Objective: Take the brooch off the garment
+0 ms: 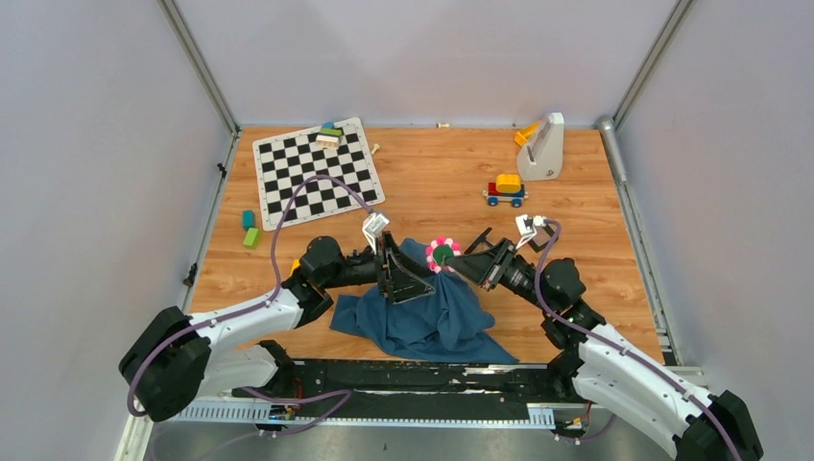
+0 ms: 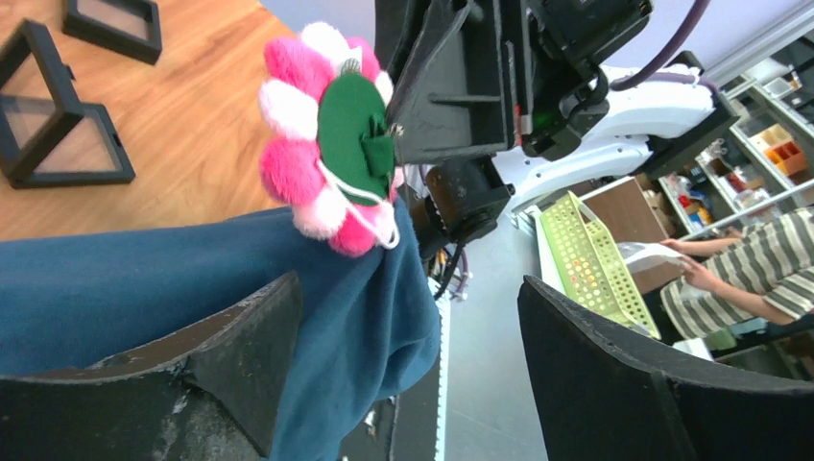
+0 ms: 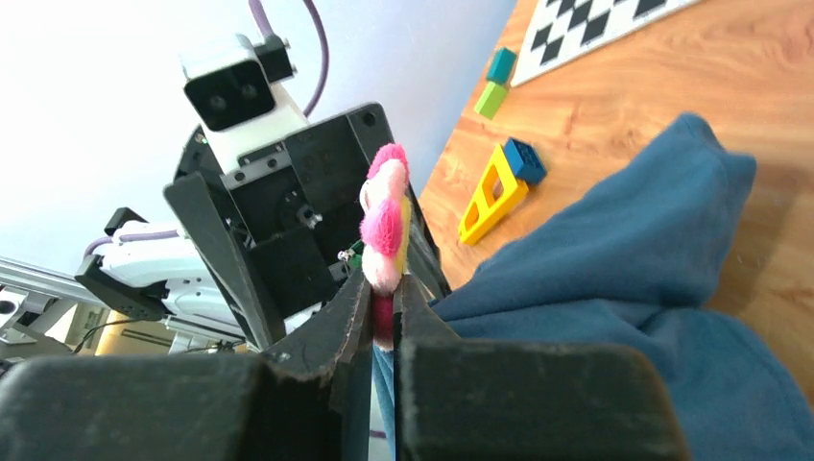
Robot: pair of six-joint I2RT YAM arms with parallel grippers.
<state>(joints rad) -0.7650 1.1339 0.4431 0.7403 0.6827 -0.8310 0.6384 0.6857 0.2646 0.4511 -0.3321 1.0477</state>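
While right gripper [image 3: 384,300] pinches brooch [image 3: 384,216], left gripper [image 2: 413,293] gapes above the wooden table [image 1: 432,173].

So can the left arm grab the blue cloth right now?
Probably yes. The left gripper is open, with the garment right at its jaws and nothing in between. The right gripper only pinches the brooch above.

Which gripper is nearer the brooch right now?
Right. The right gripper is shut on the lower edge of the brooch. The left gripper stands open beside it over the garment, its fingertips short of the brooch.
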